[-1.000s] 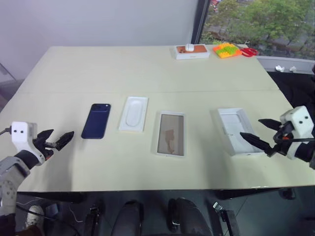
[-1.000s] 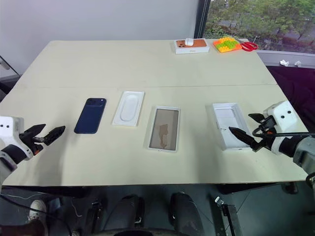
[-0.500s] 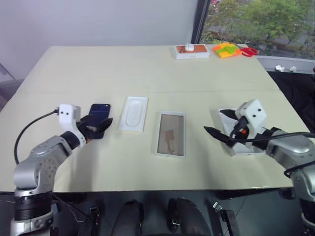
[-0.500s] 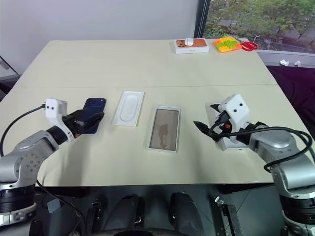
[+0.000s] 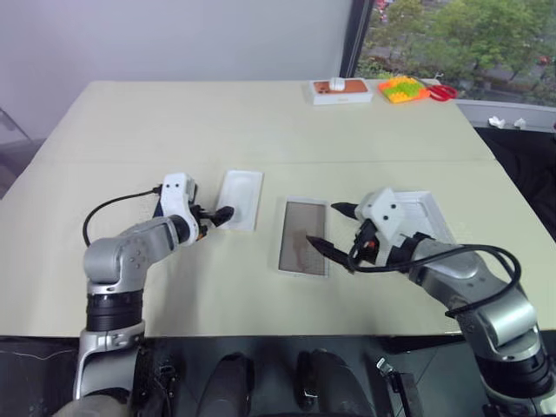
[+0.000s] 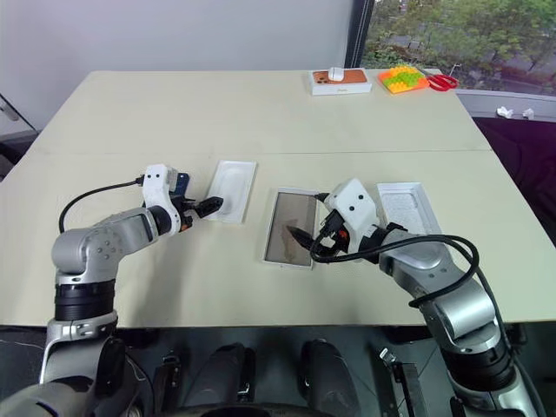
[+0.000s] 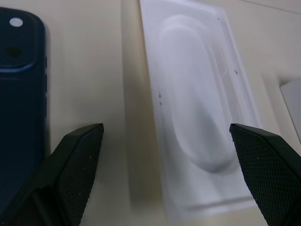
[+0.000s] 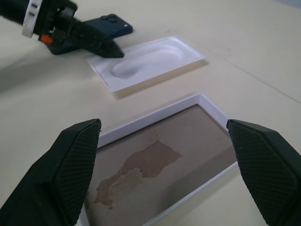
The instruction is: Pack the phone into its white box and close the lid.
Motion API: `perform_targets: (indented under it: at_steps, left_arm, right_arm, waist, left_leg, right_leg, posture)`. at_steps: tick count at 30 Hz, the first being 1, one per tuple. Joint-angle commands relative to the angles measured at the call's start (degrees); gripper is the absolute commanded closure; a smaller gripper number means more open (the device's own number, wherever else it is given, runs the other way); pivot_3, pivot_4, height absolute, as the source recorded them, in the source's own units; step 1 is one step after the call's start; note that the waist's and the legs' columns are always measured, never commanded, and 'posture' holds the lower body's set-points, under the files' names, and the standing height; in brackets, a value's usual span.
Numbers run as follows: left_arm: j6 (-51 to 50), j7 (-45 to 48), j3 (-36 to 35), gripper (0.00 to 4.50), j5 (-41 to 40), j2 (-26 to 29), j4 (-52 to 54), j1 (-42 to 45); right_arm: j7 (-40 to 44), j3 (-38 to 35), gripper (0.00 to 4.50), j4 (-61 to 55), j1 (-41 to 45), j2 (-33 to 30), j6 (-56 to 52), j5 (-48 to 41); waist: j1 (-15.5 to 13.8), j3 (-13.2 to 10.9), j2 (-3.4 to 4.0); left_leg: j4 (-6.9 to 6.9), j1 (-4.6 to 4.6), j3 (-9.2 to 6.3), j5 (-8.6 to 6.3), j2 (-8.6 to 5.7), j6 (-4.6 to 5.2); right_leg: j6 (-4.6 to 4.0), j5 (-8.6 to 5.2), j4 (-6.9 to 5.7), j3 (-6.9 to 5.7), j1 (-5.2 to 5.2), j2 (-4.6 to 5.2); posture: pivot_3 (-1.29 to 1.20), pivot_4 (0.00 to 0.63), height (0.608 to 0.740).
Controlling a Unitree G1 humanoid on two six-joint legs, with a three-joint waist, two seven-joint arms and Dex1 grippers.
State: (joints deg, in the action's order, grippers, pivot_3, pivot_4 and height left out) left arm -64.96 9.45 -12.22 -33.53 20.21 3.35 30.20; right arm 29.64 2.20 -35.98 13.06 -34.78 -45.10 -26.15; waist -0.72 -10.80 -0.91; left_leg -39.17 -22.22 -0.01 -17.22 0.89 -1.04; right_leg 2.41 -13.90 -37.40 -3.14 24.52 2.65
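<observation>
The big pale table (image 5: 261, 122) is smooth and flat. On it lie the deep white lid (image 5: 423, 213), the shallow white box (image 5: 303, 237) with its torn brown floor, a white insert (image 5: 238, 199) with a rounded dip, and the slim shiny dark phone (image 7: 19, 103). Both the left gripper (image 5: 217, 215) and right gripper (image 5: 328, 228) are wide open and hold nothing. I think the left one could bump the insert or slip on the glossy phone.

light: bright, even daylight from my far-right window (image 5: 452, 35) | shadows: soft on desk (image 5: 261, 122) | wrist views: close foreground blurred
</observation>
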Motion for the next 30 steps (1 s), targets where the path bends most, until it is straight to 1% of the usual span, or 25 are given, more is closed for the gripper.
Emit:
perform_targets:
  at_steps: [1, 6, 11, 13, 15, 21, 22, 27, 30]
  left_arm:
    - [-3.68, 0.48, 1.11, 0.00, 0.05, -0.24, -1.75, 3.28]
    - [-11.82, 0.81, -1.05, 0.00, -1.39, -1.39, -6.33, 8.29]
    - [-15.91, 0.22, -5.54, 0.00, -1.50, -3.48, -10.38, 12.01]
    - [-16.41, -0.05, -6.20, 0.50, -0.93, -3.89, -10.96, 12.39]
    - [-16.80, -0.62, -8.03, 1.22, -0.81, -4.68, -11.75, 12.72]
    - [-17.21, -1.34, -13.08, 4.29, -1.64, -6.83, -12.11, 13.09]
    - [-17.39, -1.37, -13.80, 4.47, -1.72, -7.04, -12.12, 13.14]
    - [-19.19, 0.62, -16.72, 4.47, -4.54, -6.48, -9.77, 12.44]
    - [-22.67, 3.30, -17.65, 4.47, -7.69, -5.68, -6.26, 12.17]
  right_arm:
    - [-0.35, -0.69, 0.03, -3.85, -0.35, 0.17, -0.46, -1.01]
    - [0.19, 0.20, 0.03, -5.04, -0.55, -0.90, -0.49, -0.16]
    - [-0.06, 0.60, 0.03, -4.97, -0.39, -0.60, -0.33, 0.24]
    - [-0.15, 0.82, 0.00, -4.94, -0.38, -0.49, -0.18, 0.40]
    - [-0.25, 1.12, 0.00, -5.06, -0.40, -0.31, -0.11, 0.48]
    - [-0.26, 1.51, 0.00, -4.93, -0.39, -0.23, 0.11, 0.63]
    - [-0.23, 1.55, 0.00, -4.90, -0.37, -0.21, 0.12, 0.65]
    - [-0.07, 1.98, 0.00, -5.10, -0.39, -0.10, -0.08, 0.59]
    - [0.27, 1.24, 0.00, -4.76, -0.57, -0.69, 0.03, 0.61]
  waist:
    - [-0.08, 0.00, 0.00]
    - [-0.01, 0.01, -0.01]
    - [0.03, 0.01, 0.00]
    - [0.01, 0.01, 0.00]
    - [0.01, 0.01, 0.00]
    - [0.02, 0.00, -0.02]
    - [0.02, 0.01, -0.03]
    - [0.28, 0.01, -0.03]
    - [0.26, 0.01, -0.03]
  left_leg:
    - [0.00, 0.00, 0.00, 0.00, 0.00, 0.00]
    - [0.00, -0.01, -0.01, 0.00, -0.04, 0.00]
    - [0.00, 0.01, -0.01, 0.00, -0.06, 0.00]
    - [0.00, 0.01, -0.01, 0.00, -0.06, 0.00]
    - [0.00, 0.01, -0.02, 0.00, -0.06, 0.00]
    - [0.00, 0.00, -0.02, 0.01, -0.06, -0.02]
    - [0.00, 0.00, -0.02, 0.01, -0.06, -0.02]
    - [0.00, 0.03, -0.02, 0.01, -0.04, -0.02]
    - [0.00, 0.02, -0.02, 0.01, -0.02, -0.03]
  right_leg:
    - [0.00, 0.00, 0.01, 0.00, 0.00, 0.00]
    - [0.00, 0.00, 0.00, -0.01, 0.00, 0.00]
    - [0.01, 0.00, 0.00, -0.02, -0.01, 0.00]
    - [0.01, 0.00, 0.00, -0.02, -0.01, 0.00]
    - [0.01, -0.01, 0.00, -0.02, -0.01, 0.01]
    - [0.01, 0.00, 0.00, -0.02, -0.01, 0.01]
    - [0.01, 0.00, 0.00, -0.02, -0.01, 0.02]
    - [0.00, 0.00, -0.02, -0.02, -0.01, -0.02]
    - [0.00, 0.00, -0.02, -0.02, 0.00, -0.03]
  posture:
    - [0.00, 0.150, 0.740]
    - [0.00, 0.150, 0.740]
    - [0.00, 0.150, 0.740]
    - [0.00, 0.150, 0.740]
    - [0.00, 0.150, 0.740]
    - [0.00, 0.150, 0.740]
    - [0.00, 0.150, 0.740]
    - [0.00, 0.150, 0.740]
    - [0.00, 0.150, 0.740]
